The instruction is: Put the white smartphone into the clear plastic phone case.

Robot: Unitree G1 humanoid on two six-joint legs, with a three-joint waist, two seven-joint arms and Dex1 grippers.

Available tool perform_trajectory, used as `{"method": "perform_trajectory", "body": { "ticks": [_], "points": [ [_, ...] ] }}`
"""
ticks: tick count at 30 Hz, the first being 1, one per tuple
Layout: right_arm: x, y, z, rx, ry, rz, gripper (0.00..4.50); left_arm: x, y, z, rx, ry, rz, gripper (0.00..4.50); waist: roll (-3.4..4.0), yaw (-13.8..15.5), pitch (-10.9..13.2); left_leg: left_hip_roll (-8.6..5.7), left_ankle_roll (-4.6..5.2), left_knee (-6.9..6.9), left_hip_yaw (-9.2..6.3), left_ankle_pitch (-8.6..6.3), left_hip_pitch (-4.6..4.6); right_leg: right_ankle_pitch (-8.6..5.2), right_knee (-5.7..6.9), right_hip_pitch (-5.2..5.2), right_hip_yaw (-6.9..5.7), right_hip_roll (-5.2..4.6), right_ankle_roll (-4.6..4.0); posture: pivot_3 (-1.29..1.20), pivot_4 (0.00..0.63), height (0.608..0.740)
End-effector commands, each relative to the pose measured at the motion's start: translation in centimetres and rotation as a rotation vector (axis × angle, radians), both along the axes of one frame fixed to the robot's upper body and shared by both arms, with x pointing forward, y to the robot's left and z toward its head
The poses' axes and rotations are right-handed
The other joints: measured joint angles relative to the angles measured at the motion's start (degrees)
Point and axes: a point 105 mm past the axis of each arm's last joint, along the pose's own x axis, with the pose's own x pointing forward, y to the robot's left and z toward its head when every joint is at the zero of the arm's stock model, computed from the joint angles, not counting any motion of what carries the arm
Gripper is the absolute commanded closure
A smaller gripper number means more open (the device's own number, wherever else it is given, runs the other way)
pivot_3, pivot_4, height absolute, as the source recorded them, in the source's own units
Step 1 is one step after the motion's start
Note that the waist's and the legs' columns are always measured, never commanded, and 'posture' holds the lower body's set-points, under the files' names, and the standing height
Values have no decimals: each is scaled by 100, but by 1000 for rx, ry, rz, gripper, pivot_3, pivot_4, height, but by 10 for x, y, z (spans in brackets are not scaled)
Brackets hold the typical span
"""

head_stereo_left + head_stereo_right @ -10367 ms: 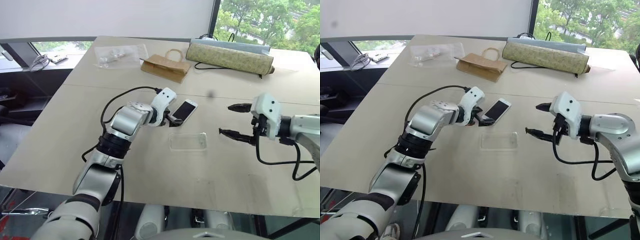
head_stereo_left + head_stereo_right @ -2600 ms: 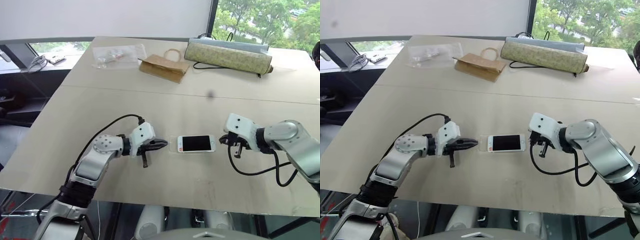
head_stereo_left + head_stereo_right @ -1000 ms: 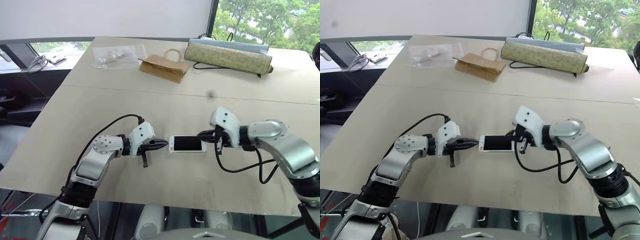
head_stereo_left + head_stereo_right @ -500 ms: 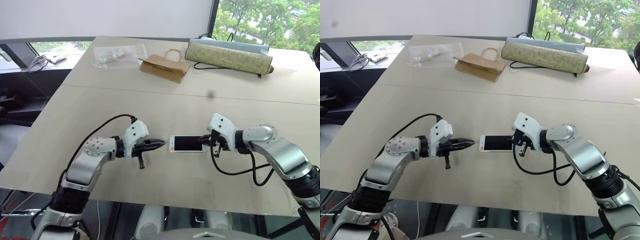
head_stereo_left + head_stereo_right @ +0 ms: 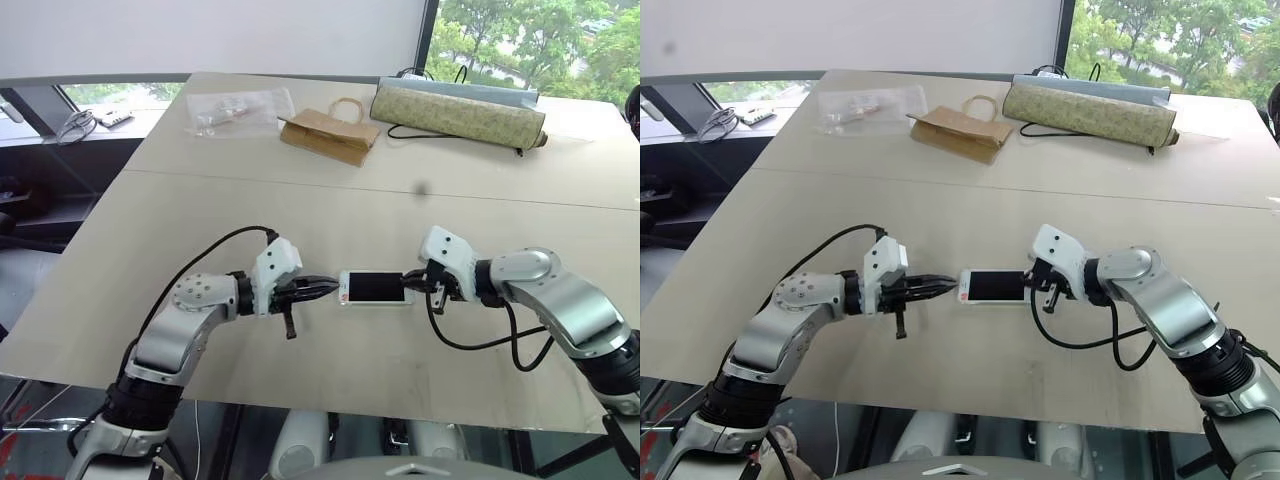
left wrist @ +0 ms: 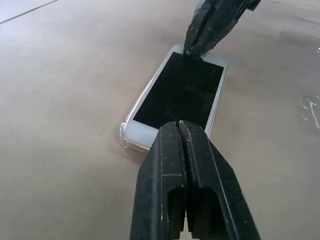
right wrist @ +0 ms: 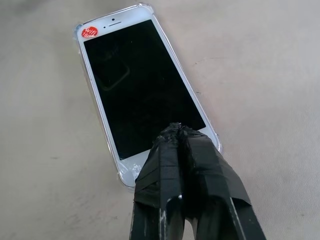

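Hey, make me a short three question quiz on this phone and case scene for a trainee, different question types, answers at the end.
1. True or false: the white smartphone lies screen up inside the clear plastic phone case.
2. Which hand's shut fingertips rest over the phone's end away from the red sticker? A) left hand B) right hand
3. Fill in: the brown paper bag lies between a clear plastic bag and a long ____.

Key: 1 true; 2 B; 3 roll.

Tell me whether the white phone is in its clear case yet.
In: the clear case rim wraps the white phone all around, lying flat.
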Motion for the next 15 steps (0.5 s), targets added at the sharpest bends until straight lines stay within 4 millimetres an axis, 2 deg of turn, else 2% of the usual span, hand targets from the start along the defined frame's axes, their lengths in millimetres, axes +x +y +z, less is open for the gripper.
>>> {"method": "perform_trajectory", "body": {
  "ticks": [1, 7, 15],
  "points": [
    [1, -4, -8, -27, 17, -7, 4500, 0, -1, 6, -6, -33, -4, 4454, 0, -1, 0, 0, 0, 0, 0, 0, 0, 0, 0, 0, 0, 0, 0, 0, 150, 740],
    [4, -1, -10, -20, 25, 5, 4500, -2, 0, 6, -28, -19, 1, 4454, -2, -4, -2, 0, 0, 0, 0, 0, 4, 0, 0, 4, 0, 1, 0, 0, 150, 740],
    [3, 4, -24, -59, 69, 31, 4500, -3, 2, 4, -23, -29, 8, 4454, -8, -10, -8, 1, 0, 0, 0, 0, 11, 0, 1, 9, 1, 2, 0, 0, 150, 740]
  ]
}}
